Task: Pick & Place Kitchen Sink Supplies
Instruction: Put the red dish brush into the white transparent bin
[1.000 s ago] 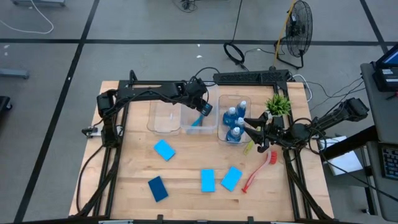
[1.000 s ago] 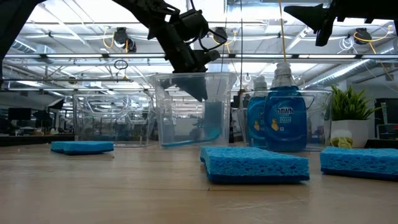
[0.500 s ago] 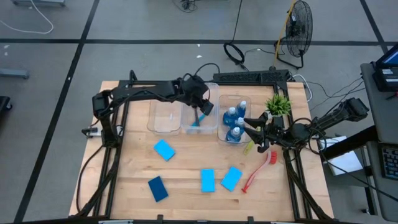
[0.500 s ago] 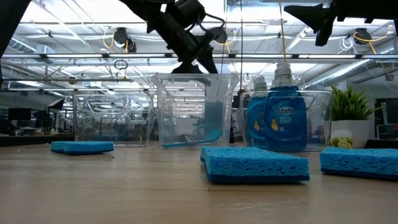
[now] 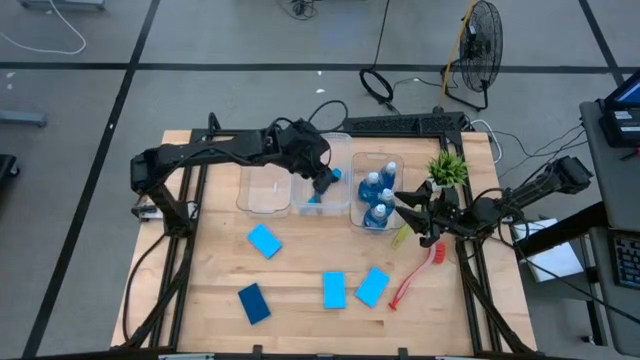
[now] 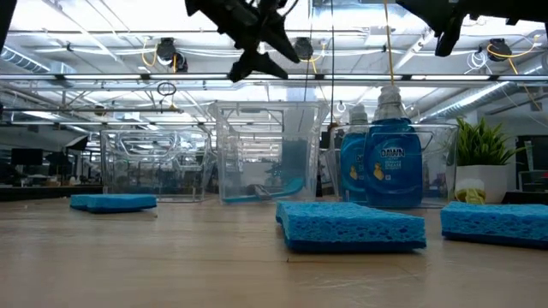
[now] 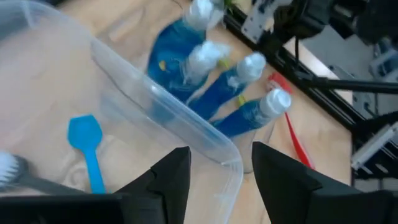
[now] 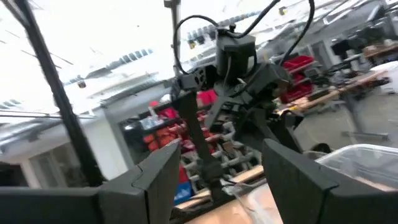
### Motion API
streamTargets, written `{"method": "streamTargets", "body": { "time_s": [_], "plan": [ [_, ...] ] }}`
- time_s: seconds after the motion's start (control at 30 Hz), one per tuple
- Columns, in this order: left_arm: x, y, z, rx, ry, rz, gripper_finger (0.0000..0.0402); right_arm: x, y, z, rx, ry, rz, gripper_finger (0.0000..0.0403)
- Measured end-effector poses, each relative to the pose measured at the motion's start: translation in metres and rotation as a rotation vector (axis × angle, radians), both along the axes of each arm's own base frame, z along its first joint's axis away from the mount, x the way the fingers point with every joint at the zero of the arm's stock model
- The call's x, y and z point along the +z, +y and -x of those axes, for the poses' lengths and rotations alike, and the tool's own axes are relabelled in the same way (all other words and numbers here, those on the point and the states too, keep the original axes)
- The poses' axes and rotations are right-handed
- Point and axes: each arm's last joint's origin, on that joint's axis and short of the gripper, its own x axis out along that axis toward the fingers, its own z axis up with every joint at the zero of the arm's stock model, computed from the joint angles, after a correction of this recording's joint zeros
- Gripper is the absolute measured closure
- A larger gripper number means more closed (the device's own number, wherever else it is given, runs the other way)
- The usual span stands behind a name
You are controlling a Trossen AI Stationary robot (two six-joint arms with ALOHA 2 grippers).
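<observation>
Above the middle bin's rim (image 5: 345,160), open left end effector (image 5: 323,184), clear

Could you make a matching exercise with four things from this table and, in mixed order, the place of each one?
Things:
1. blue spatula
2. blue bottles
3. red brush
4. darker sponge

Places:
A. bare wood, near the table's right edge
B. bare wood, front left of the other sponges
C. inside the middle clear bin
D. inside the right clear bin

Pairs: 1-C, 2-D, 3-A, 4-B
</observation>
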Motion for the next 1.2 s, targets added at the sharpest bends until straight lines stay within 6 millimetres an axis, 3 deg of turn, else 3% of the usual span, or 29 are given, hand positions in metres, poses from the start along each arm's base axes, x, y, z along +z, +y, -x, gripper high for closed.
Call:
{"method": "streamTargets", "body": {
  "time_s": [0.4,0.53,0.93,1.2],
  "plan": [
    [0.044,-0.032,0.031,0.057,-0.057,-0.155,0.0254,0.01,0.012,0.016,0.124,-0.068,0.05,0.019],
    [0.048,-0.042,0.036,0.067,-0.039,-0.187,0.025,0.015,0.017,0.019,0.147,-0.07,0.063,0.019],
    [0.059,-0.062,0.052,0.044,-0.02,-0.284,0.0222,0.068,0.041,0.023,0.055,0.175,0.148,0.019],
    [0.068,-0.069,0.067,0.052,-0.066,-0.357,0.0215,0.072,0.052,0.035,0.039,0.25,0.098,0.019]
  ]
}}
